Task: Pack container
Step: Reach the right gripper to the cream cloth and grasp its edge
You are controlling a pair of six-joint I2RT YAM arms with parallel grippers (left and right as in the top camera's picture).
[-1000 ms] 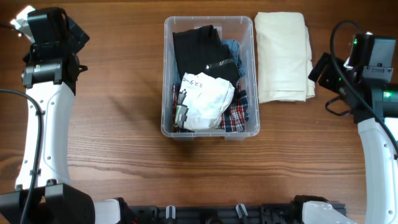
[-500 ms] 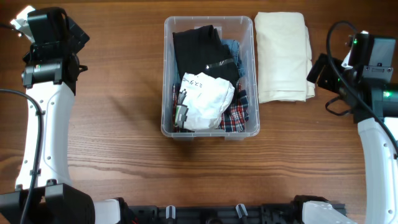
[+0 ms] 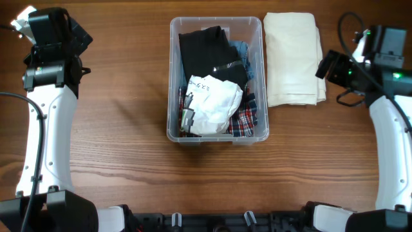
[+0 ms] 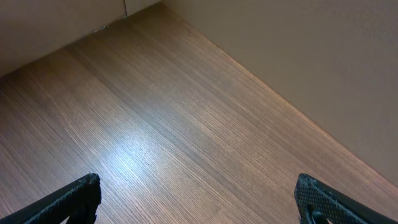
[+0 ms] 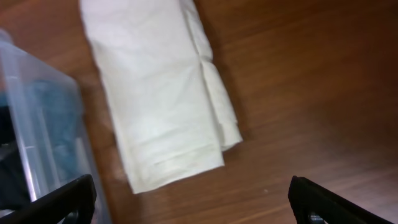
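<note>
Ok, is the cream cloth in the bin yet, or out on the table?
Out. The cloth lies folded on the table, beside the bin, not inside it.

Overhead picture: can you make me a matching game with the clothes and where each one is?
Things:
1. black garment
2. white garment
3. checked cloth
4. cream folded cloth

Places:
A. on the table, outside the bin
B. in the bin, at the end farthest from the robot
C. in the bin, on top, toward the robot's end
D. in the bin, peeking out from under the white garment

Pairs: 1-B, 2-C, 3-D, 4-A
</note>
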